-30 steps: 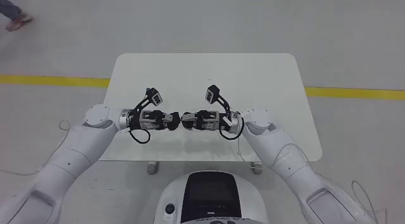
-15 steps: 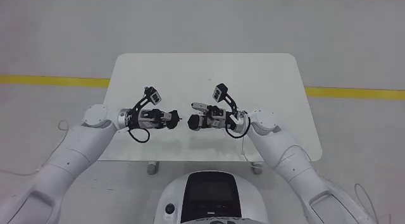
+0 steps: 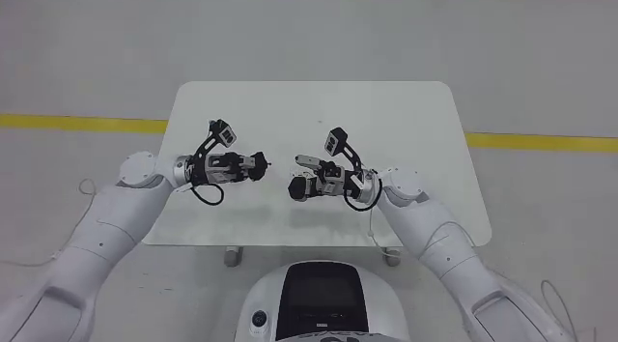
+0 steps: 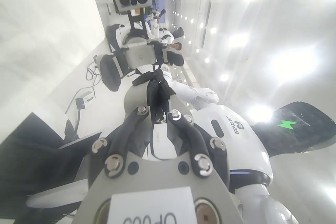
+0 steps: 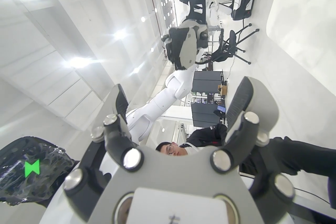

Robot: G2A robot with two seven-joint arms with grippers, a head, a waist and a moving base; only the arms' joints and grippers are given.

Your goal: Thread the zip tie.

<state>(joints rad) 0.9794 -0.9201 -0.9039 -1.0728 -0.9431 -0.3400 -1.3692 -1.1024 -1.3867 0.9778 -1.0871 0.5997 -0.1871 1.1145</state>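
A: Nearest item first. How is the right gripper (image 3: 294, 176) shown?
B: Shown w/ fingers spread wide, nothing held. It is poised over the near half of the table (image 3: 386, 110), facing the left gripper (image 3: 259, 164), w/ a small gap between them. It has just let go and backed off, and is now kept still.
A: And the left?
B: Its fingers are pressed together on a black strip, taken to be the zip tie (image 4: 155, 78). A short dark bunch is seen projecting past the fingertips, toward the right gripper. It appears to be held clear of the table, approx. level w/ its partner.
A: Threaded yet?
B: Cannot be told; head & tail are too small to be distinguished. The step is judged to be the drawing away of the tie by the left gripper, after release by the right.
A: Farthest item?
B: A yellow floor line (image 3: 541, 139) is seen running out from either side of the table.
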